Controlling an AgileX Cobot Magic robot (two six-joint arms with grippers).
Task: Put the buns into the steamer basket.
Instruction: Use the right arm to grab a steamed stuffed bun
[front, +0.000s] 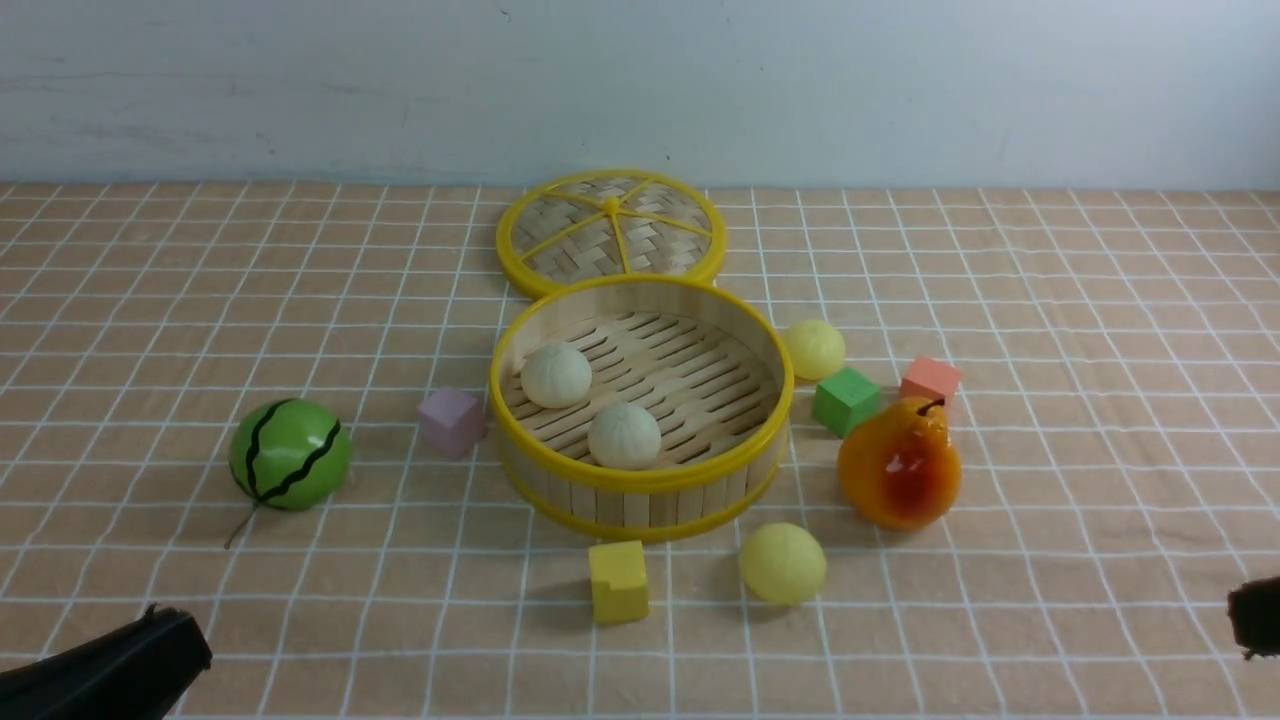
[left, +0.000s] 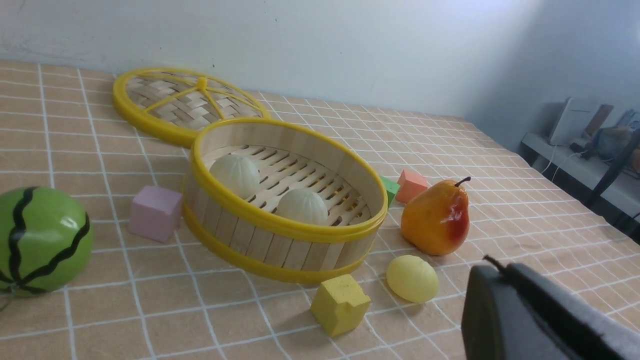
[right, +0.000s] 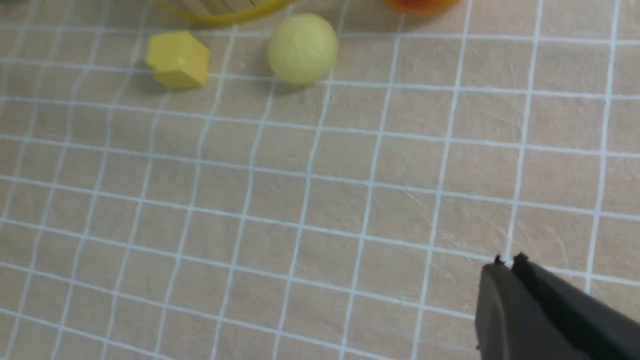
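The steamer basket (front: 640, 480) stands mid-table with two off-white buns inside, one (front: 556, 375) toward its left and one (front: 624, 435) nearer the front. One pale yellow bun (front: 782, 563) lies on the cloth in front of the basket at its right; it also shows in the left wrist view (left: 412, 278) and in the right wrist view (right: 302, 48). The other pale yellow bun (front: 814, 349) lies by the basket's right rim. My left gripper (front: 185, 630) is shut and empty at the bottom left. My right gripper (front: 1240, 610) is shut and empty at the right edge.
The flat woven lid (front: 610, 232) lies behind the basket. A watermelon toy (front: 290, 455) and a pink cube (front: 451, 421) are left of it. A yellow cube (front: 618, 581) is in front. A green cube (front: 846, 401), an orange cube (front: 930, 380) and a pear (front: 900, 465) are on the right.
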